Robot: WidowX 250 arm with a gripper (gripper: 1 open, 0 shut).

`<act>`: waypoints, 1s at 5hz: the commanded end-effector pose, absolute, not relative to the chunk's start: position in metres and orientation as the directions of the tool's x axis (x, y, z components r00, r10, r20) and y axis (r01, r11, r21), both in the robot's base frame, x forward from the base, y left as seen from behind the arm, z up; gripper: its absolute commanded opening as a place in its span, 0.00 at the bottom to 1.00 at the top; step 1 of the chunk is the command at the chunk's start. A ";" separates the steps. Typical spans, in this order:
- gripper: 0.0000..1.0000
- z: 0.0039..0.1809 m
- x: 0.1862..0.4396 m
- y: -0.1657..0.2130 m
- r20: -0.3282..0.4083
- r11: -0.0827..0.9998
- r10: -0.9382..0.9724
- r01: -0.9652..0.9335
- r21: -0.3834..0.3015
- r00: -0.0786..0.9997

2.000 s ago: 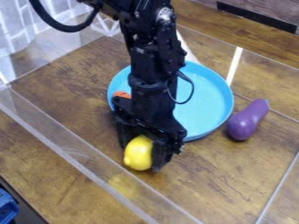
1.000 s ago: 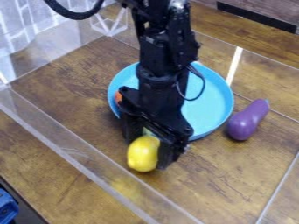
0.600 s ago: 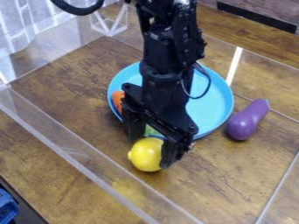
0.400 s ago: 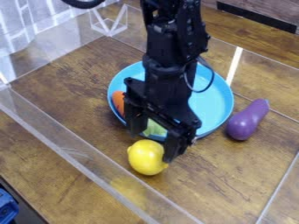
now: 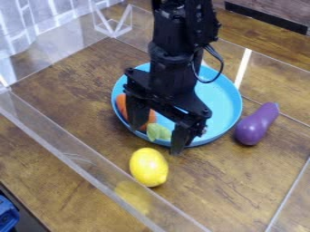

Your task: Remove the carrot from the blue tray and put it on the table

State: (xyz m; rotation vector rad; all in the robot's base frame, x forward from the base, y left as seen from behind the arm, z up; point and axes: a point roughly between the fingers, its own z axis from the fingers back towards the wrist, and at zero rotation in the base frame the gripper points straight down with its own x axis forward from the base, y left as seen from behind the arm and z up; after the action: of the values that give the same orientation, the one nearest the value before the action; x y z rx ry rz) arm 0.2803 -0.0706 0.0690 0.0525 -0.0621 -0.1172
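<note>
You're looking at a lab test rig here, not anyone's kitchen. The table (image 5: 72, 68) is dark wood planks boxed in by clear acrylic walls (image 5: 72, 149) along its edges, and a black robot arm (image 5: 182, 36) stands over plastic toy food like the lemon (image 5: 148, 167).

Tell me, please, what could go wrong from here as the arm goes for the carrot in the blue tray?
The carrot lies at the blue tray's left rim, partly hidden behind the open pincer, so a descent could catch the rim and tip or shove the tray. The lemon sits on the table just in front of the tray; a carrot put down there may knock it and set it rolling.
</note>
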 end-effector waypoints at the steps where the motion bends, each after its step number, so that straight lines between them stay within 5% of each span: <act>1: 1.00 0.085 0.281 -0.080 0.145 0.996 -0.083 0.076 0.055 0.986; 5: 1.00 0.050 0.269 -0.057 0.152 0.997 -0.001 -0.011 0.076 0.988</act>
State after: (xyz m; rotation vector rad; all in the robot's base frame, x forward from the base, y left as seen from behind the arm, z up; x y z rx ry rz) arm 0.2627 -0.0576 0.0380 0.0869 -0.1050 0.0023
